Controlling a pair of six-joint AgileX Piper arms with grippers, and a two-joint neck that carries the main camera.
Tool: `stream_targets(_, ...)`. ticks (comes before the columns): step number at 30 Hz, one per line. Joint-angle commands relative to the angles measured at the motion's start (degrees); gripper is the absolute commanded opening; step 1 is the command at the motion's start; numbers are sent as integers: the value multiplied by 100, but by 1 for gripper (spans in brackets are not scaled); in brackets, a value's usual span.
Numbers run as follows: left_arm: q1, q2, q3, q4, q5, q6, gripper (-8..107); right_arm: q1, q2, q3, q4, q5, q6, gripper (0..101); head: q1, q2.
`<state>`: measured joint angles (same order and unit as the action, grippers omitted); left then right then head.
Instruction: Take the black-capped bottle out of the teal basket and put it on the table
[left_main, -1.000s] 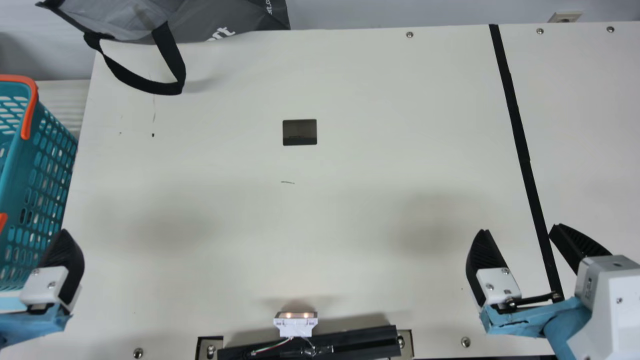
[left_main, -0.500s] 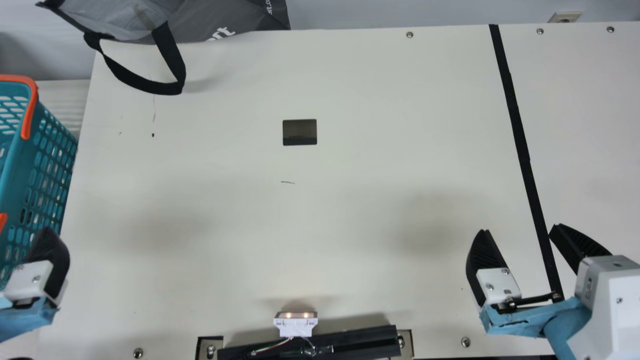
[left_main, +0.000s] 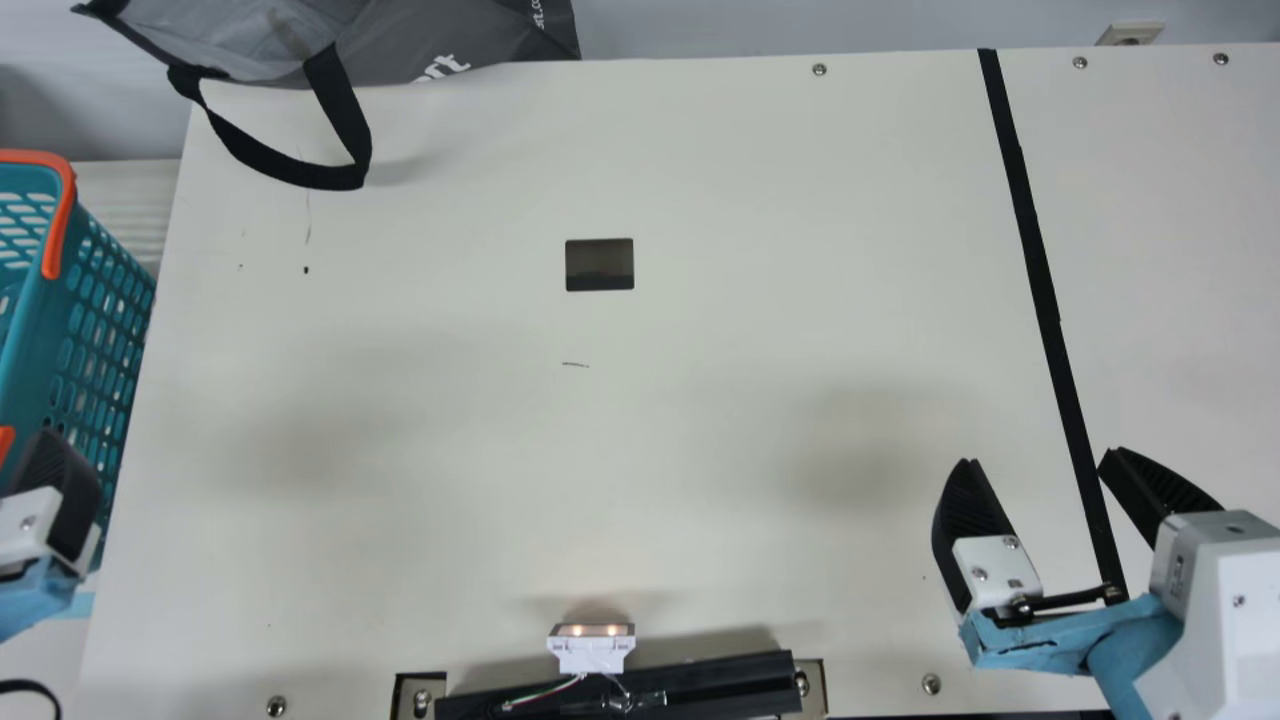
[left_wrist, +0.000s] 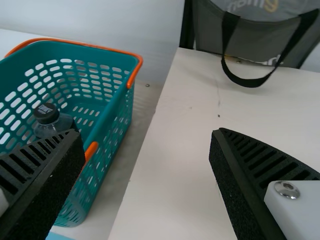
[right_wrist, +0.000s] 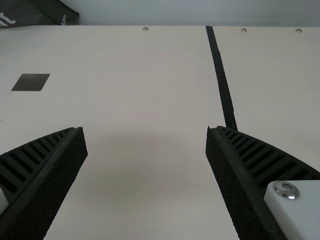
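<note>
Black-capped bottle (left_wrist: 46, 114) sits inside the teal basket (left_main: 30, 330), near the widely spread left gripper (left_main: 55, 490). The basket's wall stands between bottle and table (left_main: 700, 400); farther off, a grey bag (left_main: 450, 35) dangles its black strap (left_main: 345, 115). The right gripper (left_main: 1039, 457) is spread too.

White casings (left_main: 1225, 625), blue links (left_main: 1035, 642), round screws (right_wrist: 286, 190), black ribbed jaws
</note>
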<state>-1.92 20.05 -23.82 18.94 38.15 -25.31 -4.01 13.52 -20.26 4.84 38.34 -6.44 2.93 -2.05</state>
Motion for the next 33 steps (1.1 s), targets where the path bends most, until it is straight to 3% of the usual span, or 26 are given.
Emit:
stream_targets(1, 18, 44, -7, 73, -18, -135, 107, 0, 0, 0, 0, 0, 0, 91, -21, 47)
stream_targets(11, 264, 322, -14, 296, -221, -482, 107, 0, 0, 0, 0, 0, 0, 91, -21, 47)
stream_targets(19, 745, 716, -66, 92, -649, -262, 107, 0, 0, 0, 0, 0, 0, 91, -21, 47)
stream_targets(24, 1250, 1135, -124, -297, -1092, 190, 107, 0, 0, 0, 0, 0, 0, 91, -21, 47)
stream_targets(33, 2201, 2247, -314, -1740, -1965, 1616, 107, 0, 0, 0, -6, 3, 0, 91, -21, 47)
